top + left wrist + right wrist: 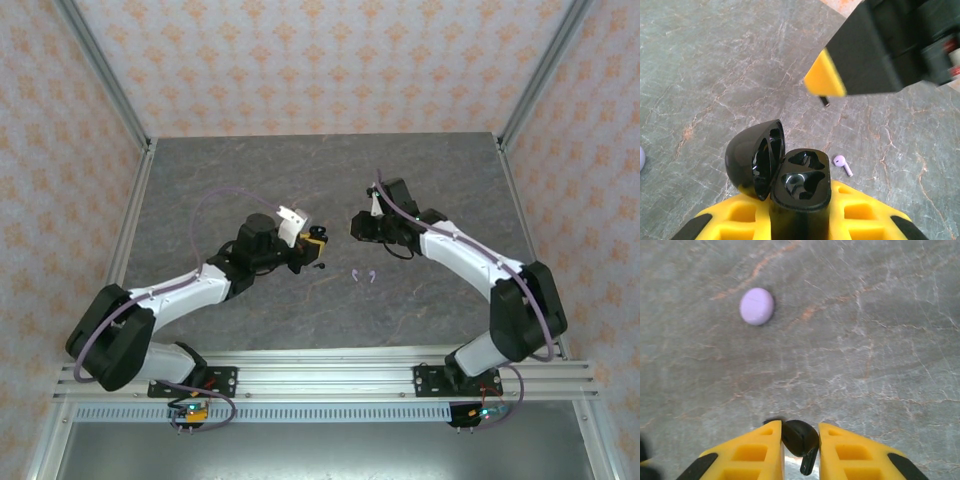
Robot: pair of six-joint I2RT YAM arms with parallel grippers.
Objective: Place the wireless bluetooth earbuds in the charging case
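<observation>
Where the right end effector hangs, pinched shut on a black earbud with the stem pointing down, the open black charging case sits off to one side, not touching. The left end effector clamps the case, lid swung aside. Two lavender earbuds lie on the worktop nearby; a closed lavender case lies apart. Both arms reach inward, wrists facing across a small gap.

The top camera is looking down from behind the arms over the whole table. Each wrist camera is looking closely down past its own gripper: the left gripper holding a black case, the right gripper a black earbud. All three are sharing that grey table.
</observation>
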